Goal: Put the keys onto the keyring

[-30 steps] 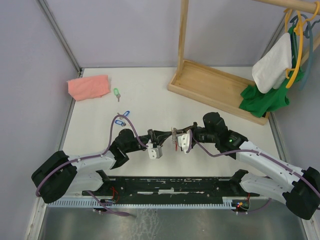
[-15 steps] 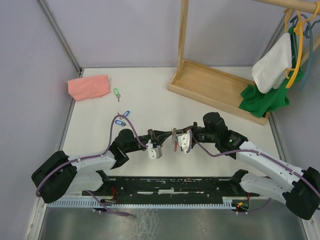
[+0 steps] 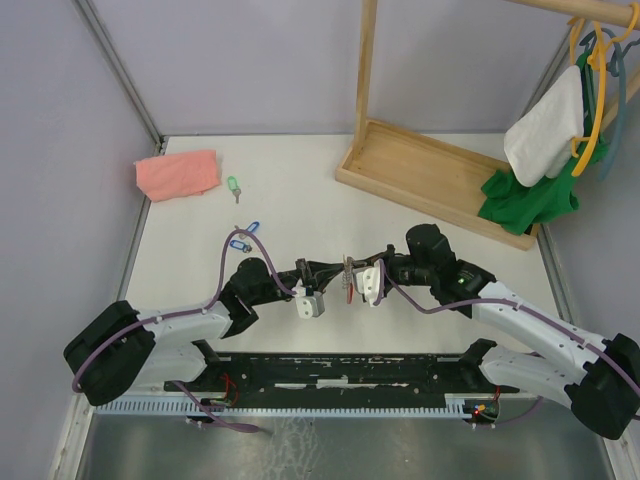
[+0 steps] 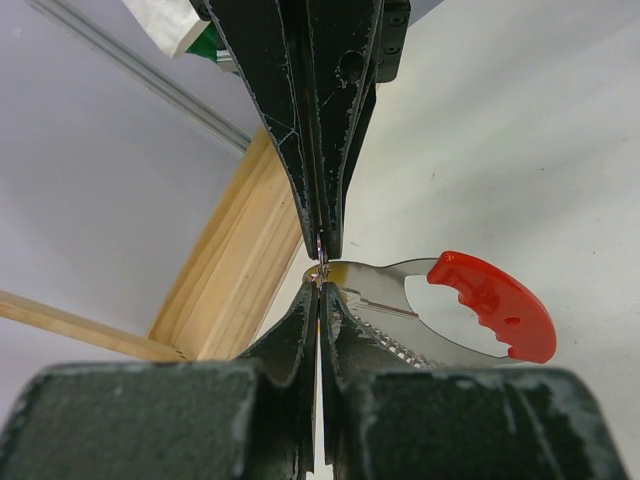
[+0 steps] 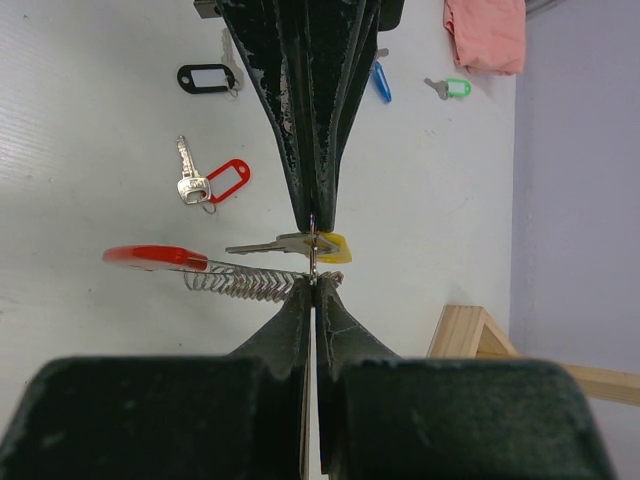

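- The left gripper (image 4: 318, 298) is closed, its fingers pressed flat together, and it meets the right gripper (image 5: 313, 290) tip to tip above the middle of the tabletop (image 3: 300, 210), toward its near edge
- The right gripper is likewise closed tight, with no gap between its fingers
- The keyring (image 5: 150, 257) hangs in the air between the two tips: the end of its silver coil (image 5: 245, 285) sits at the right gripper's tips, and its red crescent sticks out sideways
- The yellow-tagged key (image 5: 300, 243) hangs at the same meeting point; its thin wire ring runs into the left gripper's tips, so that gripper seems to pinch it, though the wires are too fine to be sure which one each tip holds
- A red-tagged key (image 5: 215, 183) lies flat on the tabletop below the grippers, apart from the keyring
- Two blue-tagged keys (image 3: 252, 228) lie just beside each other left of the middle, by the left arm's cable
- A green-tagged key (image 3: 233, 185) lies near the far left corner, just beside a pink cloth (image 3: 177, 173)
- A wooden rack (image 3: 440, 180) stands along the far right of the tabletop, with white and green clothes (image 3: 545, 150) hanging past the right edge
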Action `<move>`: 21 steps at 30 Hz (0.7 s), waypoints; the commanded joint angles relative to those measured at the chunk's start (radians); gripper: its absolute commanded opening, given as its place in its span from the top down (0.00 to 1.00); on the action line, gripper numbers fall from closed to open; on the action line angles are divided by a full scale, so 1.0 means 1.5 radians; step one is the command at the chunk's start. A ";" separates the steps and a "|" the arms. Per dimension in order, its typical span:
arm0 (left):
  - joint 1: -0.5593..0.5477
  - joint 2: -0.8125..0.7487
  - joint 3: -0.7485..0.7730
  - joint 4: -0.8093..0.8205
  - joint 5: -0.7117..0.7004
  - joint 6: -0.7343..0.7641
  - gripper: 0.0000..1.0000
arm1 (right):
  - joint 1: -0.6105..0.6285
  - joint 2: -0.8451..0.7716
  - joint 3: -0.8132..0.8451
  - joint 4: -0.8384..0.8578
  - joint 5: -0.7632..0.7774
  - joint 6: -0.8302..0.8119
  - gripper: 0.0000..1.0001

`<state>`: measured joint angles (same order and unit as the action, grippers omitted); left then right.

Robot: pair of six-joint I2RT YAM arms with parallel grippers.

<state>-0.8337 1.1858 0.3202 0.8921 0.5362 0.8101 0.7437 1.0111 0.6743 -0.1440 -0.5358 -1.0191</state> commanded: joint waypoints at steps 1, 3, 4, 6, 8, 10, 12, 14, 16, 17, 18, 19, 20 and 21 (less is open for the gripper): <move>-0.009 0.006 0.008 0.054 0.028 -0.011 0.97 | 0.003 0.002 0.023 0.031 -0.047 -0.004 0.99; -0.009 0.007 0.009 0.055 0.031 -0.012 0.97 | 0.003 0.003 0.024 0.031 -0.049 -0.005 0.99; -0.008 0.007 0.009 0.055 0.033 -0.012 0.97 | 0.002 0.004 0.025 0.031 -0.050 -0.006 0.99; -0.010 0.009 0.010 0.056 0.036 -0.013 0.97 | 0.002 0.005 0.027 0.033 -0.052 -0.006 0.99; -0.010 0.011 0.011 0.056 0.038 -0.014 0.97 | 0.003 0.006 0.028 0.038 -0.056 -0.004 0.99; -0.011 0.014 0.011 0.057 0.039 -0.014 0.97 | 0.002 0.007 0.028 0.046 -0.061 0.000 0.99; -0.011 0.017 0.012 0.059 0.039 -0.014 0.97 | 0.002 0.009 0.029 0.051 -0.066 0.003 0.99; -0.011 0.017 0.012 0.062 0.039 -0.016 0.97 | 0.002 0.012 0.031 0.052 -0.071 0.005 0.99; -0.011 0.018 0.011 0.066 0.039 -0.016 0.97 | 0.002 0.016 0.032 0.051 -0.075 0.004 0.99; -0.012 0.019 0.011 0.069 0.039 -0.017 0.97 | 0.002 0.018 0.033 0.052 -0.077 0.006 0.99; -0.011 0.019 0.010 0.074 0.039 -0.018 0.97 | 0.003 0.020 0.033 0.053 -0.079 0.007 0.99; -0.011 0.018 0.009 0.076 0.040 -0.020 0.97 | 0.002 0.020 0.033 0.056 -0.080 0.008 0.99; -0.011 0.019 0.009 0.078 0.041 -0.020 0.97 | 0.003 0.020 0.033 0.059 -0.081 0.010 0.99; -0.012 0.021 0.009 0.080 0.042 -0.021 0.97 | 0.002 0.021 0.033 0.062 -0.082 0.011 0.99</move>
<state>-0.8337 1.2095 0.3202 0.9016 0.5541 0.8093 0.7372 1.0382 0.6746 -0.1497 -0.5678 -1.0172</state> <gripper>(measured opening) 0.043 0.015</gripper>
